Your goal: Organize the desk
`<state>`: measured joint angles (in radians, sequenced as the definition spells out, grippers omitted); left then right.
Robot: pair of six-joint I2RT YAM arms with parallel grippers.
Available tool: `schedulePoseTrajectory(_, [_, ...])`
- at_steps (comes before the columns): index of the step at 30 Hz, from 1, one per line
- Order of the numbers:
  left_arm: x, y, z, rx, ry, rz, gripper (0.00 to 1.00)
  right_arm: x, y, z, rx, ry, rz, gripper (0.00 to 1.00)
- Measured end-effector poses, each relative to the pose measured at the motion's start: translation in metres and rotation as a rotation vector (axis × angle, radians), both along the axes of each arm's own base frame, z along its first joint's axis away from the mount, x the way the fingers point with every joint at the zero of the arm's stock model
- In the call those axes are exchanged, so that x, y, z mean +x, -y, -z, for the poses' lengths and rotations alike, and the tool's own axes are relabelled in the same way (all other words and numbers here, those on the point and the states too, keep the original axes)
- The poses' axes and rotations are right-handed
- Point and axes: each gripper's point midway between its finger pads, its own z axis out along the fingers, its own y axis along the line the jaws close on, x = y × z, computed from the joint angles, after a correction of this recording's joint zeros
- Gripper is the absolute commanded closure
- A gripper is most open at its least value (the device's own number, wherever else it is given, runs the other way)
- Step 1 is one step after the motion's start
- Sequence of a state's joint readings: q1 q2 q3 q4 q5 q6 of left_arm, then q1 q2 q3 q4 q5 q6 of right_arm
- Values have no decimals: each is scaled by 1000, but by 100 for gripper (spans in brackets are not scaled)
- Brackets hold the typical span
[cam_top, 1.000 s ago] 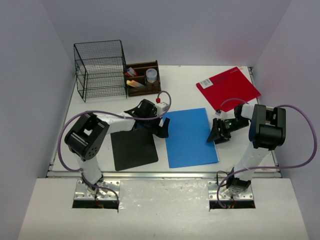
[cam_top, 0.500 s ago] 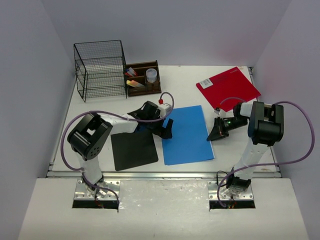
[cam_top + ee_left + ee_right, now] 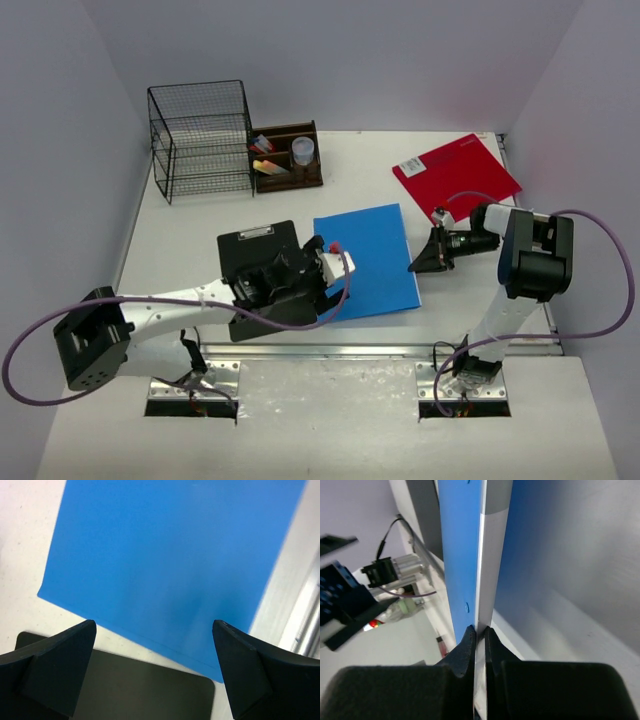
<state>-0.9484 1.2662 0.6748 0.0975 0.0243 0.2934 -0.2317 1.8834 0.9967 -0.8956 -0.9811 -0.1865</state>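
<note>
On the white desk (image 3: 180, 230) lies a blue folder (image 3: 365, 260), its right edge lifted. My right gripper (image 3: 424, 257) is shut on that edge; the right wrist view shows both jaws (image 3: 479, 630) pinching the thin blue folder (image 3: 460, 545) edge-on. A black clipboard (image 3: 255, 250) lies left of the folder. Above the blue folder's left edge hovers my left gripper (image 3: 318, 290). In the left wrist view it (image 3: 154, 630) is open and empty, with the blue folder (image 3: 170, 560) ahead and the clipboard (image 3: 135, 690) below.
A red folder (image 3: 455, 170) lies at the back right. A black wire basket (image 3: 200, 140) and a brown wooden organizer (image 3: 287, 157) stand at the back left. A silver rail (image 3: 330, 350) runs along the desk's front edge.
My right gripper has shut on the blue folder's right edge and pulled it back and left. The left arm swung back toward the front edge, and its jaws opened wider over the blue folder's left edge.
</note>
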Motion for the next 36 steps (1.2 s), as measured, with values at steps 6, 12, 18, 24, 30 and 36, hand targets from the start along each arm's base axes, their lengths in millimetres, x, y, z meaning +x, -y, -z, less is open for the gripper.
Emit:
schedulePoseTrajectory(6, [-62, 38, -2, 10, 160, 181, 0, -4, -10, -11, 81, -52, 43, 100])
schedulePoseTrajectory(12, [-91, 55, 5, 21, 280, 213, 0, -3, -14, -18, 126, -67, 64, 100])
schedulePoseTrajectory(18, [-80, 71, 20, 88, 372, 116, 0, -6, -19, -24, 176, -100, 86, 100])
schedulePoseTrajectory(24, [-55, 93, 32, 164, 436, -2, 0, -9, -22, -30, 216, -128, 98, 100])
schedulePoseTrajectory(30, [-40, 98, 30, 188, 495, -83, 17, -15, -25, -34, 242, -143, 100, 100])
schedulePoseTrajectory(36, [-28, 92, 31, 210, 499, -104, 60, -25, -27, -38, 260, -156, 88, 100])
